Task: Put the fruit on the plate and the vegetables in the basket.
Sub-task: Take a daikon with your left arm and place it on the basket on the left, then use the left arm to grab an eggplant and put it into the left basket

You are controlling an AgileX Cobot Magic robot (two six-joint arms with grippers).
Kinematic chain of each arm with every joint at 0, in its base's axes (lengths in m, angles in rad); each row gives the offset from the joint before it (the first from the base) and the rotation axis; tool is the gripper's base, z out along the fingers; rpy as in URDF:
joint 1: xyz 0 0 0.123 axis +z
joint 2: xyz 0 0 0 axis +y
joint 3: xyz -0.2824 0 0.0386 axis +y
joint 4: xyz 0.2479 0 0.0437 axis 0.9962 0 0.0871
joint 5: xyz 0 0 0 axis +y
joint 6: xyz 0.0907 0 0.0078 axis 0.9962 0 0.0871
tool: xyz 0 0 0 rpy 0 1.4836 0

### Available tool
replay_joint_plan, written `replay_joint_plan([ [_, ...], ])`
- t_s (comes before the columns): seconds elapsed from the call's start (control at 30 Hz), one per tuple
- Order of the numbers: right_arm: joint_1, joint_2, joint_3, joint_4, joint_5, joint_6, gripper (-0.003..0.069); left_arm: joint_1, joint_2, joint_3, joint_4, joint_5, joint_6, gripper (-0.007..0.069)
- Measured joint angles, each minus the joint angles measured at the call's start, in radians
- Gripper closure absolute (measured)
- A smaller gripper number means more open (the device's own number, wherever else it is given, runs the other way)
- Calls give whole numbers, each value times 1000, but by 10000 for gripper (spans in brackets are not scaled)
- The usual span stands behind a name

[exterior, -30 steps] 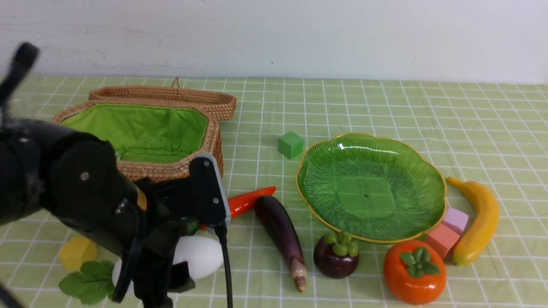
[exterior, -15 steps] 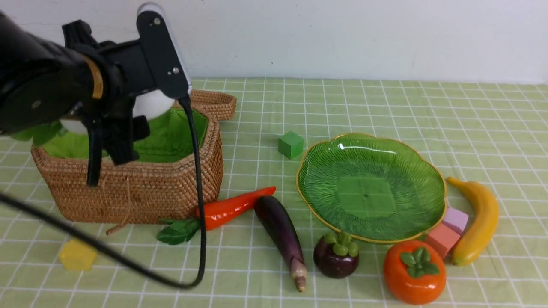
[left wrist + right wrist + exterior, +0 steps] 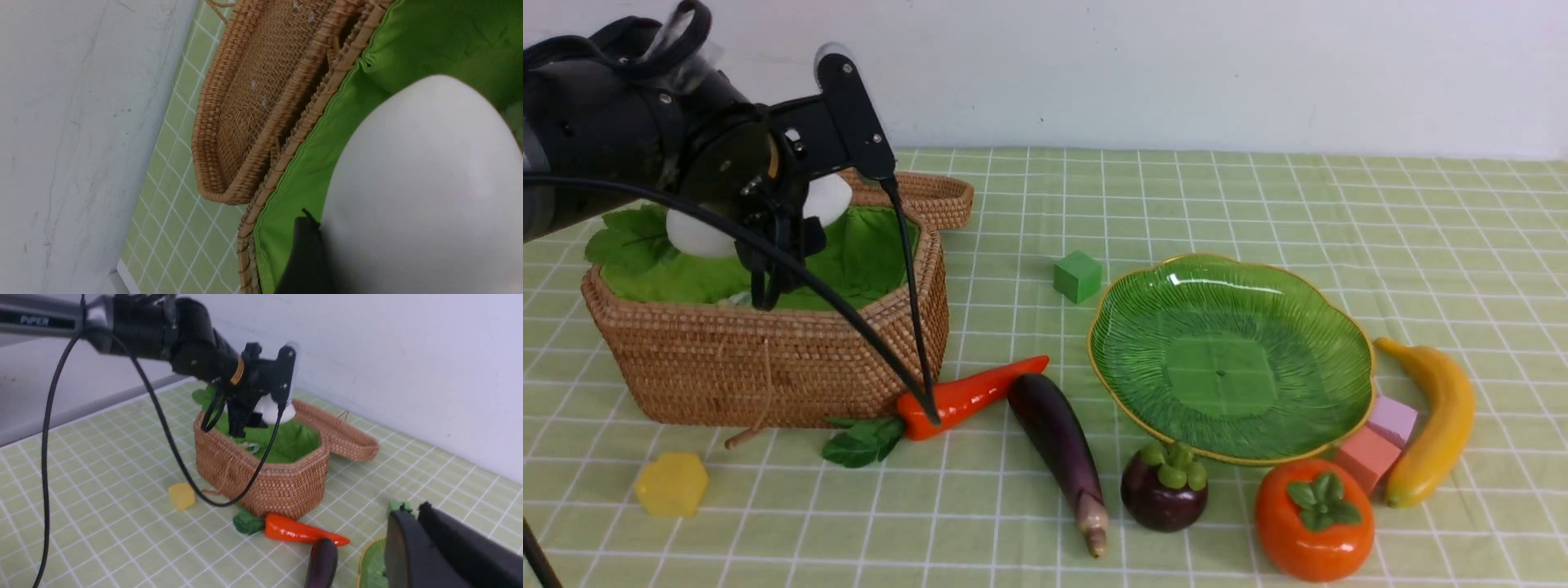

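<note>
Here, green checked cloth [image 3: 1258,204] meets a white wall [image 3: 1176,73]; left hand [image 3: 778,230] grips the radish [image 3: 696,237], right hand [image 3: 408,522] closed.

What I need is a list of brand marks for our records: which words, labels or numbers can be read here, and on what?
"PiPER": white letters on the grey link of the left arm, seen in the right wrist view.
Nothing else: no lettering shows on the wicker basket, the green plate or the checked tablecloth in any view.
</note>
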Motion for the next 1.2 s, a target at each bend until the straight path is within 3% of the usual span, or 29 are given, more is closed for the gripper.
replay_joint_plan([
  [0.27,0,0,0,3,-17,0,604,0,0,0,3,-22,-51,98],
  [0.5,0,0,0,4,-17,0,598,0,-18,0,4,-19,-114,-6],
  [0.7,0,0,0,4,-13,0,596,0,-71,0,-46,9,-153,17],
  [0.77,0,0,0,3,-6,0,596,-8,-107,0,-140,53,-208,85],
  [0.93,0,0,0,4,22,0,596,-96,-159,0,-339,164,-272,361],
  [0.97,0,0,0,4,39,0,596,-159,-168,0,-417,223,-280,497],
  [1.03,0,0,0,4,57,2,594,-242,-162,0,-500,304,-286,617],
  [1.2,0,-2,0,4,108,36,594,-382,-106,0,-594,402,-358,638],
])
